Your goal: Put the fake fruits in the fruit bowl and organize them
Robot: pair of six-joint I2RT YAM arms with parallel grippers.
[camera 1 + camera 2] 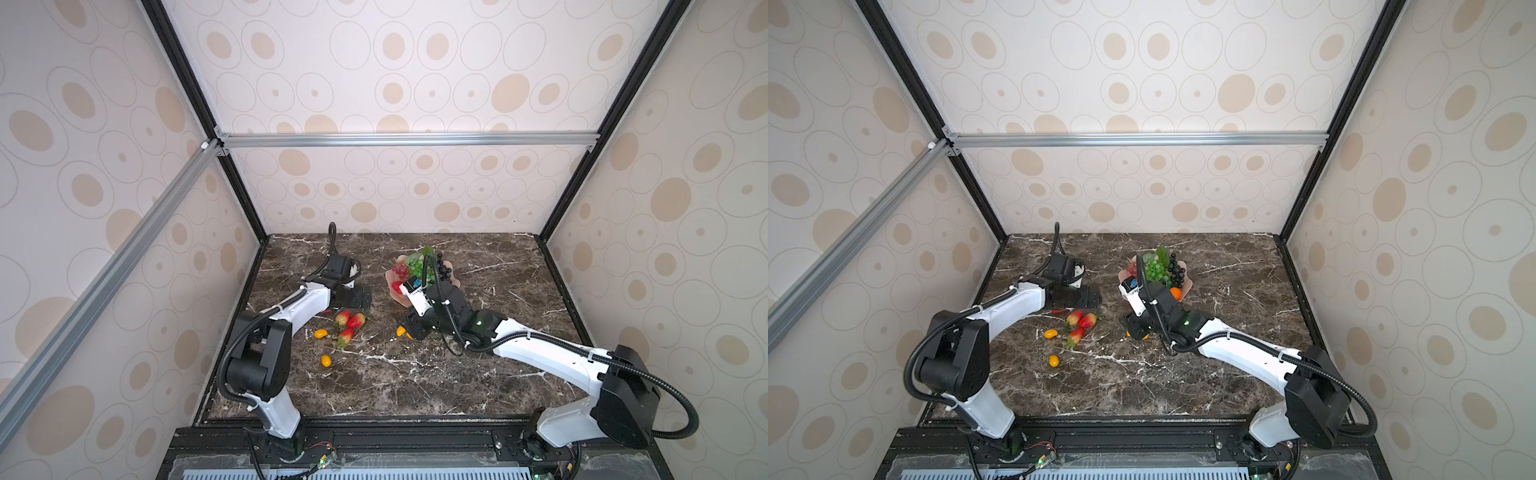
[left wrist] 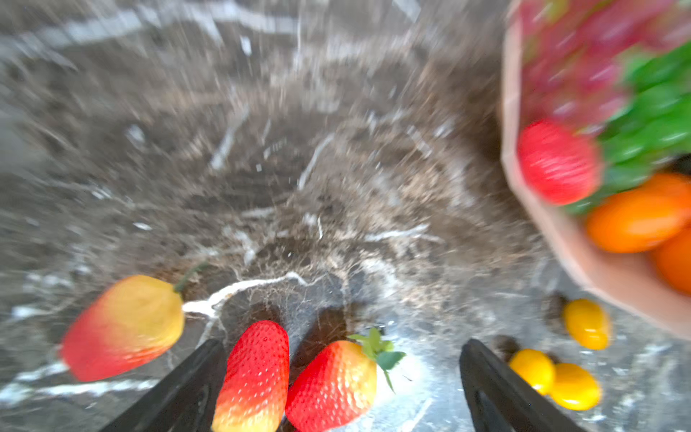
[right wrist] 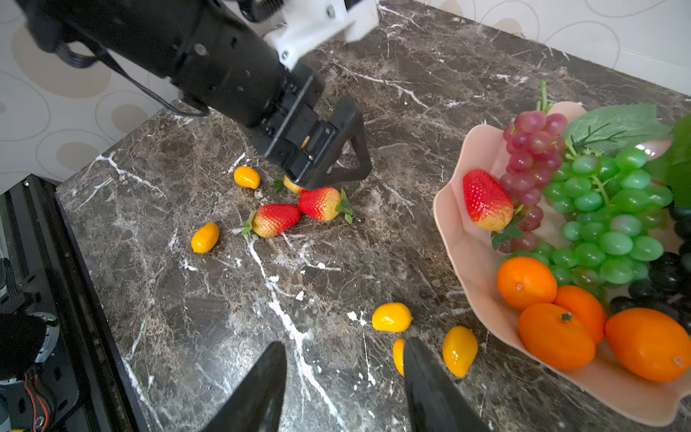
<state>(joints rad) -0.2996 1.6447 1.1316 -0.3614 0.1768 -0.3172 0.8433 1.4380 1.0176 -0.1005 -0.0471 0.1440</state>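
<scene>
Left gripper (image 2: pixel 342 348) jaws spread wide above the marble table (image 3: pixel 209 310); its wrist view shows two strawberries (image 2: pixel 258 374) between the fingers and a third strawberry (image 2: pixel 123 325) just outside one. Right gripper (image 3: pixel 344 346) is partly parted and holds nothing, with three yellow ovals (image 3: pixel 392 317) near its tips (one half hidden behind a finger). Fruit bowl (image 3: pixel 471 269) sits mid-table toward the back, holding grape bunches (image 3: pixel 605 224), tangerines (image 3: pixel 526 282) and a lone strawberry (image 3: pixel 486 200). Two further ovals (image 3: pixel 205 237) lie loose by the strawberries.

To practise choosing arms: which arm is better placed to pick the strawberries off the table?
Left, probably: the left end effector, open, hangs over the strawberries; the right end effector is by the yellow ovals near the bowl.
</scene>
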